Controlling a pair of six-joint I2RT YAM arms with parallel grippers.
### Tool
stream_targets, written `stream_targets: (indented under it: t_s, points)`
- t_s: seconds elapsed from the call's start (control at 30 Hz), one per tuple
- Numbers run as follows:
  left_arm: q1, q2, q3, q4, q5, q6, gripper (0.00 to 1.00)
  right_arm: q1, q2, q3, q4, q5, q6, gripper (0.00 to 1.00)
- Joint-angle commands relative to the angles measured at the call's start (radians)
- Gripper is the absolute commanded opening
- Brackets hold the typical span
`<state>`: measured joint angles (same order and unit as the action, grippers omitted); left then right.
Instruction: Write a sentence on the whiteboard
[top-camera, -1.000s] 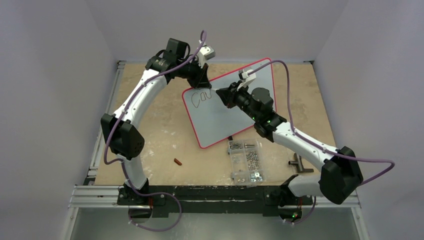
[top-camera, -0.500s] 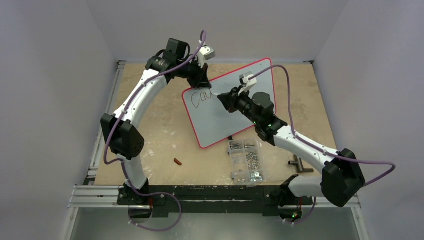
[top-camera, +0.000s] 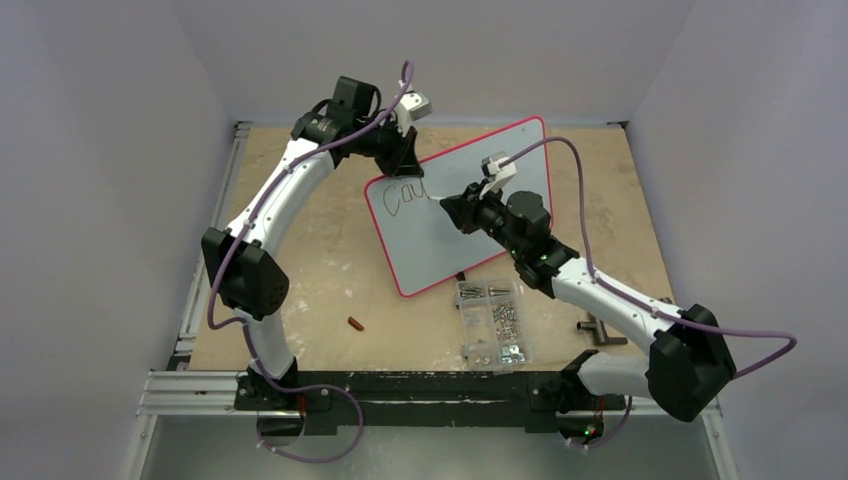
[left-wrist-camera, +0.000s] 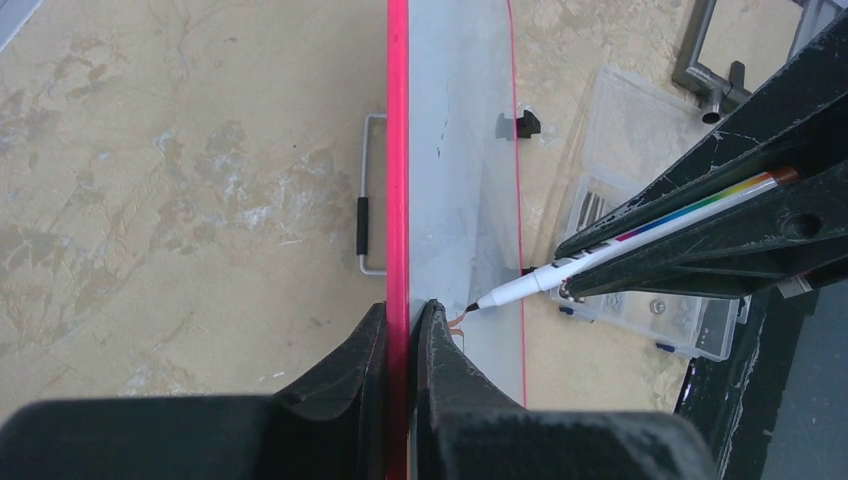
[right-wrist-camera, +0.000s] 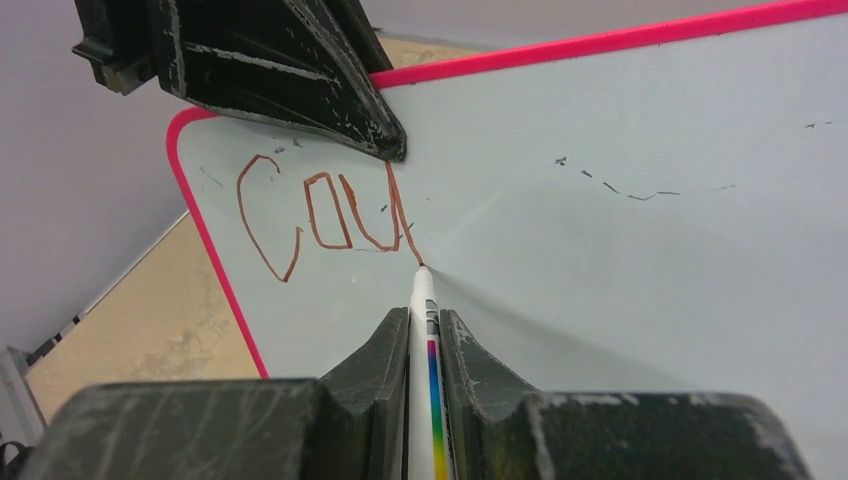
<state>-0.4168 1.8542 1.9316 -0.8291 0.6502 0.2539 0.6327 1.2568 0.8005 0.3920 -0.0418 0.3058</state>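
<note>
The whiteboard lies tilted on the table, white with a red-pink rim. My left gripper is shut on its far-left rim, one finger on each side. My right gripper is shut on a white marker with a rainbow stripe. The marker tip touches the board just right of the sentence, which reads "Cou" plus a fresh downward stroke in brown-red ink. The sentence also shows in the top view. The marker shows in the left wrist view too.
A clear compartment box of screws sits near the board's near edge. A small orange piece lies on the table to the left. A dark T-shaped tool lies at the right. A wire handle lies beside the board.
My right gripper has moved down and toward the near side with the marker, adding a stroke after "Cou". The left arm has not moved.
</note>
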Motion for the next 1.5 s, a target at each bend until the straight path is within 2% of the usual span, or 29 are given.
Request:
stream_targets:
  t_s: [0.0,0.23,0.43,0.57,0.77,1.0,1.17,1.47]
  points:
    - [-0.026,0.011,0.007,-0.076,-0.104,0.114,0.00,-0.011,-0.051,-0.003,-0.043,0.032,0.001,0.00]
    - [-0.025,0.001,-0.017,-0.078,-0.109,0.115,0.00,-0.011,-0.081,0.141,-0.157,0.008,0.009,0.00]
    - [0.002,-0.016,-0.065,-0.060,-0.094,0.098,0.00,-0.028,-0.006,0.331,-0.296,0.013,-0.076,0.00]
    - [0.009,-0.032,-0.093,-0.069,-0.132,0.124,0.00,-0.054,0.036,0.385,-0.305,-0.003,-0.073,0.00]
    - [0.009,-0.038,-0.130,-0.050,-0.125,0.129,0.00,-0.059,0.032,0.344,-0.257,-0.010,-0.054,0.00]
    - [0.010,-0.048,-0.143,-0.030,-0.097,0.116,0.00,-0.065,-0.036,0.223,-0.169,-0.058,-0.090,0.00]
    - [0.007,-0.017,-0.124,-0.022,-0.063,0.097,0.00,-0.066,-0.058,0.141,-0.088,-0.090,-0.082,0.00]
    - [0.006,0.039,-0.054,-0.064,-0.070,0.115,0.00,-0.066,-0.005,0.106,0.043,-0.146,-0.068,0.00]
